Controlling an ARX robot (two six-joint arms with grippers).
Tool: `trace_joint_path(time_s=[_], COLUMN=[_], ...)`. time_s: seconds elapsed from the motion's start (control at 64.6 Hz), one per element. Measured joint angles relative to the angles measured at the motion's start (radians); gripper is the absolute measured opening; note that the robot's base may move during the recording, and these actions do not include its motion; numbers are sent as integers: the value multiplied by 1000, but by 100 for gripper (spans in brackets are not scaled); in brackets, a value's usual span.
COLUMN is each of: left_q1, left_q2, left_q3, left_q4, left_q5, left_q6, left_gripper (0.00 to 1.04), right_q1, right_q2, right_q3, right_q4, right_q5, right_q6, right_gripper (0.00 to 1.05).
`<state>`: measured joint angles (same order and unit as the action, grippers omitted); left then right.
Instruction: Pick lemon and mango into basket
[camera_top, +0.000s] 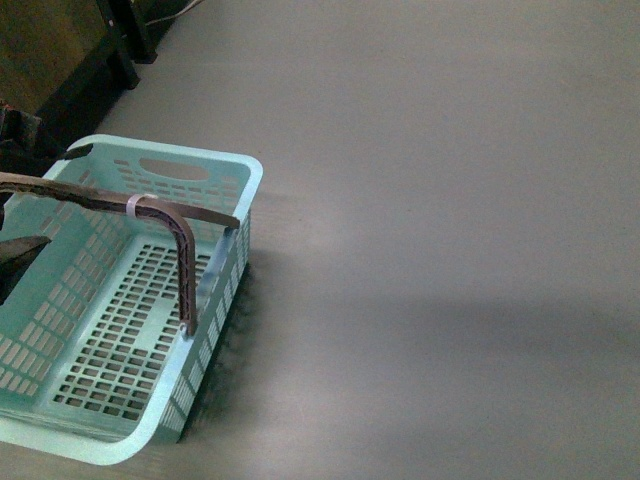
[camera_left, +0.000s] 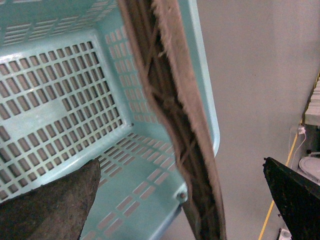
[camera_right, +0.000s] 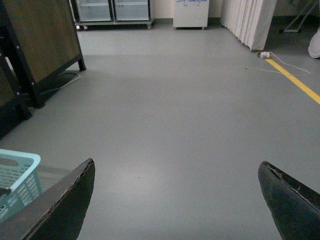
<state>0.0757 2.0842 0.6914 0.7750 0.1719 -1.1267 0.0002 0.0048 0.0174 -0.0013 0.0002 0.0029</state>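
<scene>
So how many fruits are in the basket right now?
0. In the basket, the slotted floor shows bare in the front and left wrist views, though some of it is out of view.

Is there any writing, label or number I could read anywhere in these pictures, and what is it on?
Blue marks on the white cabinet in the right wrist view: too blurred to read.
Basket: no label or number shows.
No other text appears in any view.
</scene>
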Motion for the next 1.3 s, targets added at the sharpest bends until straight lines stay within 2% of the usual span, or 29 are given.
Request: trace_joint_path(time_s=[0.31,0.743,0.867,1.13,1.301], left_q1=[-47,-70,-73,-94,-98], left_q2=[132,156,123,-174,-544], left_q3=[167,171,131,-59,-157], left_q4=[-32,7,-1,-61,-211], left_q5=[13,-46,-59,-98,-114], left_q6=[-43,-157,-245,-268,-311], left_gripper=[98,26,6,5,5], right_q1=[0,0,0,0,0], right_q2=[0,0,0,0,0], right_q3=[0,0,0,0,0], right_q4=[0,0,0,0,0], right_q5=[0,0,0,0,0], right_q6=[0,0,0,0,0], right_gripper=[96,96,96,96,96])
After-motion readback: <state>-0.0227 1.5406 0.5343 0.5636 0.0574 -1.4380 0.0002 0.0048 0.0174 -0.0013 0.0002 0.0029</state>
